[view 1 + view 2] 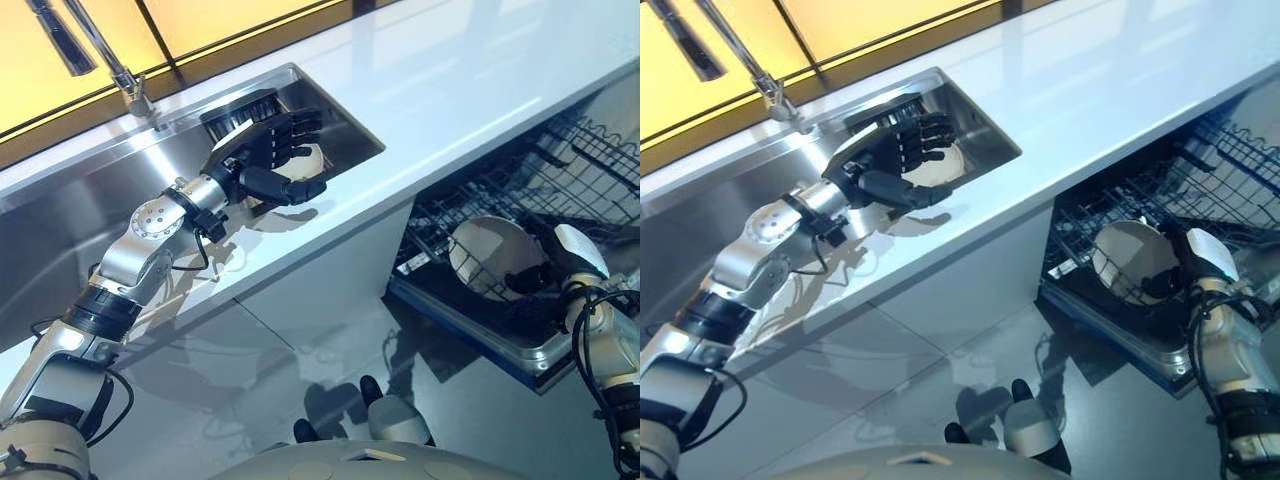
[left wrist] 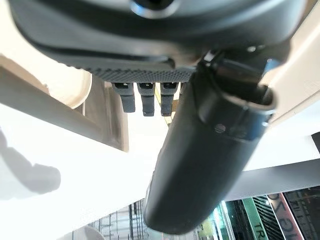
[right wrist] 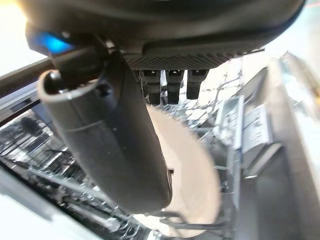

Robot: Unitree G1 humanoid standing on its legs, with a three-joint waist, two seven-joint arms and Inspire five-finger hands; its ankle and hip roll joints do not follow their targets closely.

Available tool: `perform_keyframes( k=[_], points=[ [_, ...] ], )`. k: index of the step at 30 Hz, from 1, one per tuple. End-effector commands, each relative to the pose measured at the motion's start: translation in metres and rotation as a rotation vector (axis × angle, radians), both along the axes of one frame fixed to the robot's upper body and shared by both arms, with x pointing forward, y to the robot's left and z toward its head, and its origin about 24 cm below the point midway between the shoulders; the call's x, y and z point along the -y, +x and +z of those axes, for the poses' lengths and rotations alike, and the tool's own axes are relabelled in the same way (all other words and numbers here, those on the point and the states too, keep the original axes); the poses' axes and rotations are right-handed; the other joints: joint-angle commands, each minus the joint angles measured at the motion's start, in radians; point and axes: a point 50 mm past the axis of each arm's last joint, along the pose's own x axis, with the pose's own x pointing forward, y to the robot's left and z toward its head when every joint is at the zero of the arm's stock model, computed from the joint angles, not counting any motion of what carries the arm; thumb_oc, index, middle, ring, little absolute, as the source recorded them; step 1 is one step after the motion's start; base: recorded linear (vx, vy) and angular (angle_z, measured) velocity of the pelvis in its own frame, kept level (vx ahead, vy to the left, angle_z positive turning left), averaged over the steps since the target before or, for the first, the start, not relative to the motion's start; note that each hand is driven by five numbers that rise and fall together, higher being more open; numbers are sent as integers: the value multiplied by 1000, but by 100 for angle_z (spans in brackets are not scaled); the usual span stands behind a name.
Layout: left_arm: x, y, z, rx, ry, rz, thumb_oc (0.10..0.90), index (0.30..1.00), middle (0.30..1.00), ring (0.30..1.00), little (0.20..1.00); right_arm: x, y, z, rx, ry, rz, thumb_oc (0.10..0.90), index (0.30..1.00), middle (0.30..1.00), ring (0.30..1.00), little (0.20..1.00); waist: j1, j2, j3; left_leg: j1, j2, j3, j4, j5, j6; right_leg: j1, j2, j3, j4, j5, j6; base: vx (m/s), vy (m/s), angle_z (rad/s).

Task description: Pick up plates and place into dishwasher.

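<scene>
A cream plate (image 1: 308, 160) lies in the steel sink (image 1: 90, 210) near its right end. My left hand (image 1: 256, 152) hovers just over it, open, fingers spread above the plate and thumb stretched along its near rim. The left wrist view has a cream rim (image 2: 70, 87) beside the hand (image 2: 150, 30). A second cream plate (image 1: 487, 255) stands on edge in the dishwasher's lower rack (image 1: 440, 215). My right hand (image 1: 545, 285) is at that plate's right edge, open, dark fingers against its rim. In the right wrist view the plate (image 3: 195, 170) stands past the thumb.
A faucet (image 1: 105, 55) rises behind the sink, and a black slotted rack sits in the sink behind the plate. White counter (image 1: 450, 90) runs to the right. The pulled-out rack has wire tines; another wire rack (image 1: 600, 150) sits above it.
</scene>
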Motion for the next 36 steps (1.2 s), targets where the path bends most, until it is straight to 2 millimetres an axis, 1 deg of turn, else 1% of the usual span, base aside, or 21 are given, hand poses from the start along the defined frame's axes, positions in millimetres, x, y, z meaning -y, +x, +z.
perform_keyframes(
  k=[1,5,6,8,9,10,13,15,16,19,21,22,23,24,25,26,29,30,32,36],
  points=[
    [-15,1,50,228,-50,45,800,900,900,900,900,5,12,64,224,-176,55,800,900,900,900,900,-1,-10,-73,6,-3,18,16,-61,25,-42,34,-37,107,-69,70,17,10,-9],
    [-18,1,48,229,-37,59,800,900,900,900,900,9,7,71,277,-183,36,800,900,900,900,900,-5,-12,-75,8,-3,22,16,-62,25,-41,34,-38,108,-70,70,10,0,-3],
    [-20,1,49,230,-33,67,800,900,900,900,900,10,5,77,324,-183,30,800,900,900,900,900,-6,-12,-75,9,-3,23,16,-62,26,-41,35,-38,109,-71,70,8,0,-6],
    [-21,1,50,231,-31,73,800,900,900,900,900,10,4,81,359,-192,30,800,900,900,900,900,-7,-12,-75,9,-3,23,16,-63,26,-41,35,-38,109,-72,70,3,-1,-3],
    [-23,2,51,234,-26,82,800,900,900,900,900,10,2,88,413,-208,32,800,900,900,900,900,-8,-11,-75,10,-4,22,16,-63,27,-41,36,-38,111,-73,70,0,0,0],
    [-23,2,51,235,-25,83,800,900,900,900,900,10,1,90,422,-210,30,800,900,900,900,900,-8,-11,-75,10,-4,22,16,-63,27,-41,36,-38,111,-73,70,0,0,0],
    [-29,1,56,261,-27,118,800,900,900,900,900,4,-4,108,577,-256,60,800,900,900,900,900,-11,-4,-77,10,-7,16,17,-64,28,-41,38,-37,114,-76,70,0,0,0],
    [-33,1,57,268,-27,134,800,900,900,900,900,3,-7,111,615,-264,72,800,900,900,900,900,-11,-2,-78,10,-7,15,17,-64,28,-40,38,-37,115,-78,70,0,0,0],
    [-38,2,59,276,-9,167,800,900,900,900,900,0,-10,115,643,-280,95,800,900,900,900,900,-13,4,-80,9,-9,13,18,-63,28,-40,38,-39,116,-80,71,0,0,0],
    [-48,5,65,280,20,218,800,900,900,900,900,-1,-13,118,637,-279,120,800,900,900,900,900,-18,12,-82,8,-11,13,17,-62,27,-40,36,-42,114,-81,73,0,0,0],
    [-58,9,72,283,41,263,800,900,900,900,900,-3,-14,118,616,-284,143,800,900,900,900,900,-21,19,-84,7,-12,14,16,-61,26,-41,35,-44,114,-83,74,36,-5,0],
    [-68,13,79,289,72,307,800,900,900,900,900,-4,-13,119,604,-288,164,800,900,900,900,900,-26,26,-82,7,-14,16,16,-59,26,-42,34,-47,115,-82,75,43,-7,0],
    [-72,15,83,293,84,330,800,900,900,900,900,-5,-13,120,597,-292,175,800,900,900,900,900,-28,30,-81,6,-15,16,17,-57,25,-43,32,-48,116,-83,76,32,-4,0],
    [-72,15,83,293,84,330,800,900,900,900,900,-5,-13,120,597,-292,175,800,900,900,900,900,-28,30,-81,6,-15,16,17,-57,25,-43,32,-48,116,-83,76,0,0,0],
    [-77,17,88,300,103,355,800,900,900,900,900,-6,-12,121,589,-295,184,800,900,900,900,900,-30,34,-81,4,-16,16,17,-56,24,-44,31,-49,117,-84,77,34,-6,-1],
    [-86,19,99,311,121,399,800,900,900,900,900,-6,-11,123,577,-299,195,800,900,900,900,900,-35,43,-78,2,-18,17,17,-54,22,-47,28,-49,119,-85,78,41,-7,-1],
    [-93,23,112,318,139,450,800,900,900,900,900,-6,-11,124,572,-305,205,800,900,900,900,900,-39,54,-71,0,-20,20,17,-53,21,-51,25,-52,123,-87,79,26,-7,-1],
    [-98,26,119,314,148,483,800,900,900,900,900,-7,-11,127,572,-311,215,800,900,900,900,900,-44,62,-67,-2,-21,22,18,-52,21,-53,23,-53,124,-88,81,35,-17,0],
    [-98,29,125,306,152,517,800,900,900,900,900,-9,-10,131,575,-316,230,800,900,900,900,900,-49,69,-60,-5,-24,21,19,-52,20,-56,21,-54,127,-89,81,43,-27,0],
    [-101,34,131,295,145,571,800,900,900,900,900,-13,-10,134,589,-311,261,800,900,900,900,900,-60,78,-51,-13,-27,23,23,-53,19,-65,18,-51,133,-93,82,43,-32,0]
  ],
)
